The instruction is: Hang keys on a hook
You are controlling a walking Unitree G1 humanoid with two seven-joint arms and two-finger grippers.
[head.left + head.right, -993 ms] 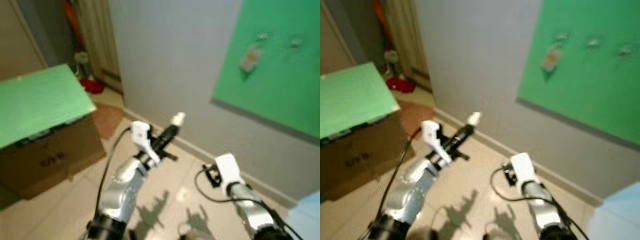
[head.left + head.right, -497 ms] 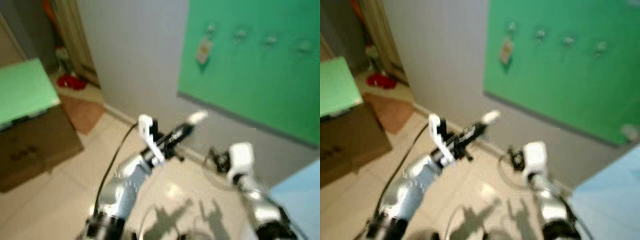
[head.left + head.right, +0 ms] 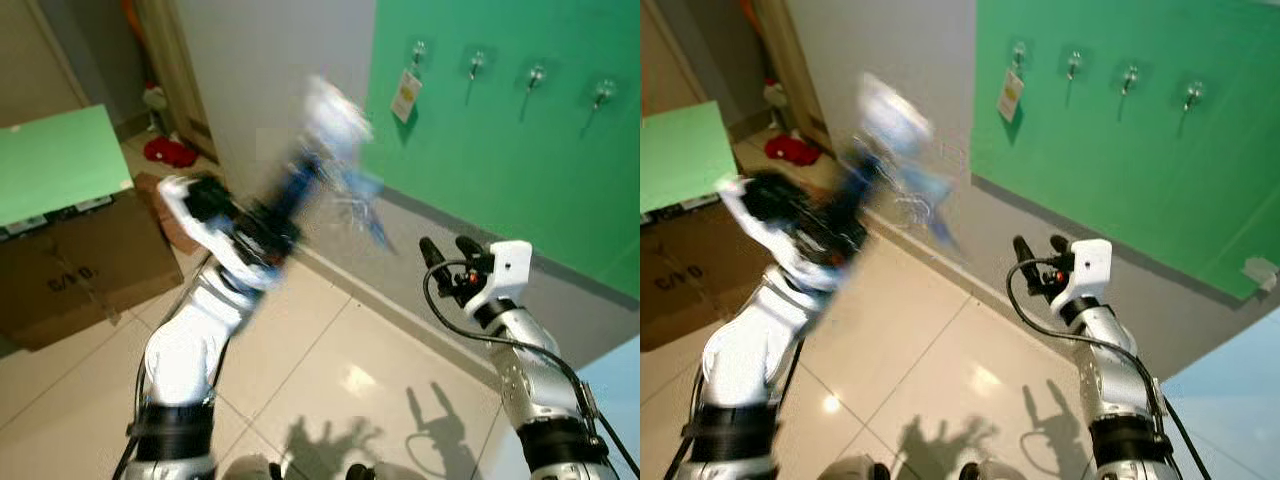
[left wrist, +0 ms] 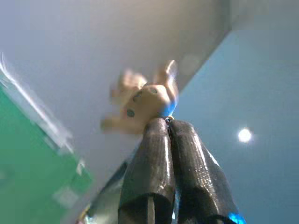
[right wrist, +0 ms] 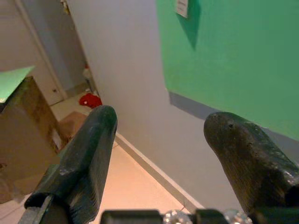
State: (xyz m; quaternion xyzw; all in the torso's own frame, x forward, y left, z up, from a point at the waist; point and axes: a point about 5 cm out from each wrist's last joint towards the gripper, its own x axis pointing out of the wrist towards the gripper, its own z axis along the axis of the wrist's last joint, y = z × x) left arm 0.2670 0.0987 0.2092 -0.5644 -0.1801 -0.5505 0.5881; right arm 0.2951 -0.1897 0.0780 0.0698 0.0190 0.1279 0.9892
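we find the left gripper [image 4: 169, 122], fingers pressed together on the keys [image 4: 145, 100], raised and blurred below-left of the hooks [image 3: 476, 64] on the green board [image 3: 520, 150], nearer them than the open, empty right gripper [image 3: 445, 247].

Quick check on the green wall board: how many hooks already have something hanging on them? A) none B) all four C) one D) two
C: of the four hooks on the green board, just the leftmost hook carries a small tag; the other three are bare.
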